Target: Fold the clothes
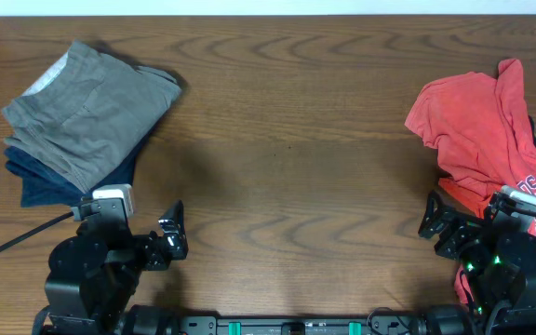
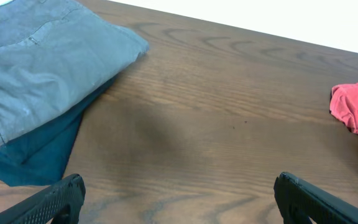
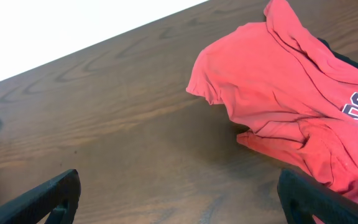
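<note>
A crumpled red shirt (image 1: 477, 130) with dark lettering lies at the right side of the table, over a dark garment; it also shows in the right wrist view (image 3: 278, 93) and as a small patch in the left wrist view (image 2: 355, 111). A folded grey garment (image 1: 91, 107) sits on a folded dark blue one (image 1: 40, 181) at the far left; both show in the left wrist view, grey (image 2: 42, 62) over blue (image 2: 36, 152). My left gripper (image 1: 172, 235) is open and empty near the front edge. My right gripper (image 1: 435, 223) is open and empty beside the red shirt.
The wooden table (image 1: 287, 140) stretches between the two piles. A black cable (image 1: 17, 242) runs off the front left. The table's far edge meets a white wall in the overhead view.
</note>
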Action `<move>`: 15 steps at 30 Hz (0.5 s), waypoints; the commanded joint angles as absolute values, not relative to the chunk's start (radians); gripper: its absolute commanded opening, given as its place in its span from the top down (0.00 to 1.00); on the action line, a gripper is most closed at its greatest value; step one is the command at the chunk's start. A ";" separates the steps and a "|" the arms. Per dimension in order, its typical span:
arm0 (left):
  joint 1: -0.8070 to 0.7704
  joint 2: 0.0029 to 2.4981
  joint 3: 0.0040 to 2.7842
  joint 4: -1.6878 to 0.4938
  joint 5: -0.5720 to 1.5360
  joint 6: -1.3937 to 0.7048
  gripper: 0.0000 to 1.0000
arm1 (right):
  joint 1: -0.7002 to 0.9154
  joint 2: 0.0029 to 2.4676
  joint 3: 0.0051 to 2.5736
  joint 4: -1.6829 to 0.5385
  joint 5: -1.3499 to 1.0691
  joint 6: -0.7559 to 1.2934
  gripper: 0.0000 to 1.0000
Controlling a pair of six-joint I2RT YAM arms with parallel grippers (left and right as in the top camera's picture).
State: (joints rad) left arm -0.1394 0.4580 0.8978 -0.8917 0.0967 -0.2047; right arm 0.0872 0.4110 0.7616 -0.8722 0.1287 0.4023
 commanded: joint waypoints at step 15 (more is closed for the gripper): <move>-0.142 0.458 0.894 -0.888 0.077 -0.192 0.02 | 0.093 0.406 0.754 -0.883 0.142 0.414 0.01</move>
